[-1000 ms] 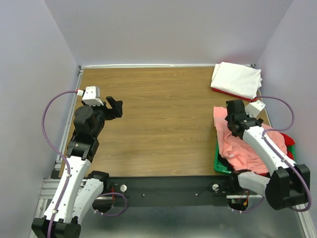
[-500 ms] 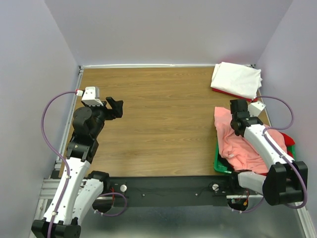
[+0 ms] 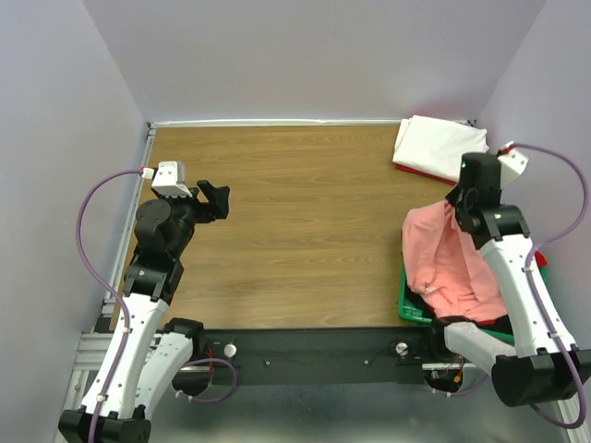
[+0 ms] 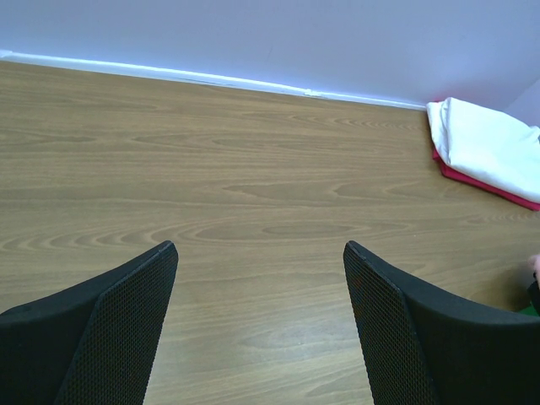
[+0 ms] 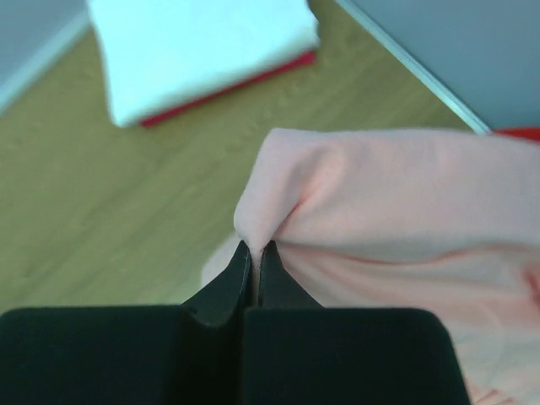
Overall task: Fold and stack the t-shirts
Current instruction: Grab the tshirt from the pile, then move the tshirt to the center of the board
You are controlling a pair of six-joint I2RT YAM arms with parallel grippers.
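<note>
A salmon-pink t-shirt (image 3: 445, 258) hangs out of the green crate (image 3: 406, 305) at the right edge of the table, its top pulled up into a peak. My right gripper (image 5: 256, 251) is shut on a pinched fold of that pink t-shirt (image 5: 380, 194), seen from above at the right gripper (image 3: 459, 201). A folded white t-shirt (image 3: 440, 148) lies on a folded red one (image 3: 411, 170) in the far right corner. My left gripper (image 4: 260, 253) hangs open over bare wood on the left side, at the left gripper (image 3: 218, 199) in the top view.
Dark and red cloth (image 3: 539, 259) shows in the crate under the pink shirt. Purple walls close in the wooden table (image 3: 295, 221) on three sides. The white-on-red stack (image 4: 489, 152) also shows far right in the left wrist view.
My right gripper closed on the pink t-shirt and rose toward the back right, lifting the cloth into a peak. The left arm has not moved.
</note>
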